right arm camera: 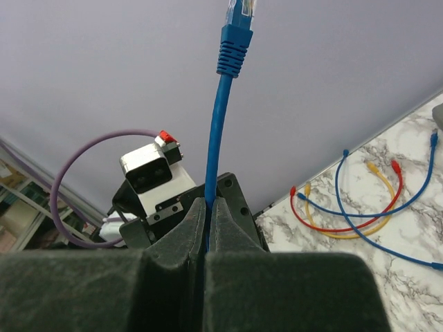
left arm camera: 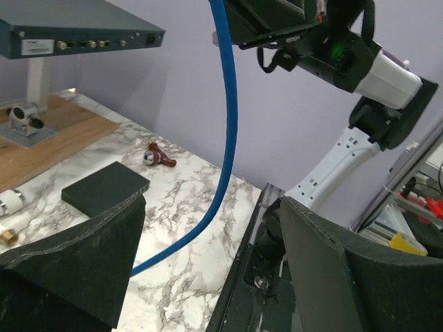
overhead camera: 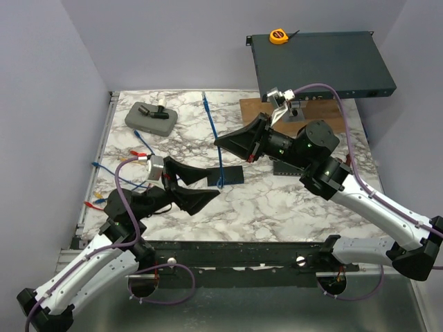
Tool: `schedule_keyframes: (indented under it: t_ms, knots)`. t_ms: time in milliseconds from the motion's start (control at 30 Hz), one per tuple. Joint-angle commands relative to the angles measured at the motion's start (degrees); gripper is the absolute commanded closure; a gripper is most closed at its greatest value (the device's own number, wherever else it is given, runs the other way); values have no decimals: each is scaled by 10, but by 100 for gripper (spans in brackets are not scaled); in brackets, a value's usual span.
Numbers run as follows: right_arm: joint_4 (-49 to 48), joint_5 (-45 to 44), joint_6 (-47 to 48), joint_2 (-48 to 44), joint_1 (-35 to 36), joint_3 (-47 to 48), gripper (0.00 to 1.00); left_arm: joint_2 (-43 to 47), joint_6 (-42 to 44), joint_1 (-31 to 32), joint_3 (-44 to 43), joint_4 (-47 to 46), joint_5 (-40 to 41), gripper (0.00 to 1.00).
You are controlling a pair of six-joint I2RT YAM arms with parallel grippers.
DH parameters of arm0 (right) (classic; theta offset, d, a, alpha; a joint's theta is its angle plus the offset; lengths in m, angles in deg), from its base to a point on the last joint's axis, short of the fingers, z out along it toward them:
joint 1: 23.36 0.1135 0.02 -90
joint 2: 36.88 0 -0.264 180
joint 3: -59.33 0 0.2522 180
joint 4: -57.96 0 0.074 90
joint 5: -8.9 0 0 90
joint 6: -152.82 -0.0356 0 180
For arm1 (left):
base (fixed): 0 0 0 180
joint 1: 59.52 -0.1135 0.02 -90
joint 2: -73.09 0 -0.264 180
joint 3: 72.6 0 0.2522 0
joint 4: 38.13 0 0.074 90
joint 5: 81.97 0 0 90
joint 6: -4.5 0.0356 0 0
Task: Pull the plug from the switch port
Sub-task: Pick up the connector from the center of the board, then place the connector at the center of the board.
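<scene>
A: Where's the left gripper [overhead camera: 213, 185]?
B: Over the middle of the worktop, jaws spread, empty.
A: And the right gripper [right arm camera: 208, 207]?
B: Clamped on the blue cable [right arm camera: 214, 138] over mid-worktop. Its plug [right arm camera: 239, 8] is free, well apart from the switch [overhead camera: 318, 62] at the far right corner.
A: Any writing?
B: The switch's white label [left arm camera: 38, 47], unreadable.

I'm looking at a marble-patterned counter [overhead camera: 291, 207] with a flat black block [overhead camera: 232, 176] about mid-surface. To the far left of the block sits a grey case [overhead camera: 151, 117], and to its far right a wooden board [overhead camera: 252, 109]. A blue cable [overhead camera: 210, 123] hangs in the air from the right gripper. Loose red, yellow and blue patch cables [right arm camera: 349, 229] lie well left of it. A small red-brown piece [left arm camera: 159, 155] lies far to the right of it.
</scene>
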Motion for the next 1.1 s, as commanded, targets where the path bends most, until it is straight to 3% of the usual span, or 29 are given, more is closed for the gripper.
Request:
schedule_keyframes:
  t_ms: [0, 200, 400, 600, 867, 967, 1067]
  knots:
    - [-45, 36, -24, -10, -3, -22, 99, -25, 5, -1, -4, -71, -57, 28]
    - [-50, 31, -20, -6, -4, -31, 99, -59, -8, 1, 4, -119, -83, 35]
    - [-47, 26, -13, -3, -4, -32, 99, -94, -7, 1, -14, -93, -81, 46]
    - [-46, 25, -14, 2, -4, -36, 99, -109, -27, 6, -5, -123, -86, 49]
    - [-46, 23, -20, 13, -4, -40, 99, -129, -54, 11, -7, -150, -114, 66]
    - [-47, 23, -21, 13, -4, -44, 99, -141, -62, 14, -11, -160, -125, 79]
    - [-49, 23, -17, 8, -4, -49, 99, -140, -62, 15, -10, -162, -119, 100]
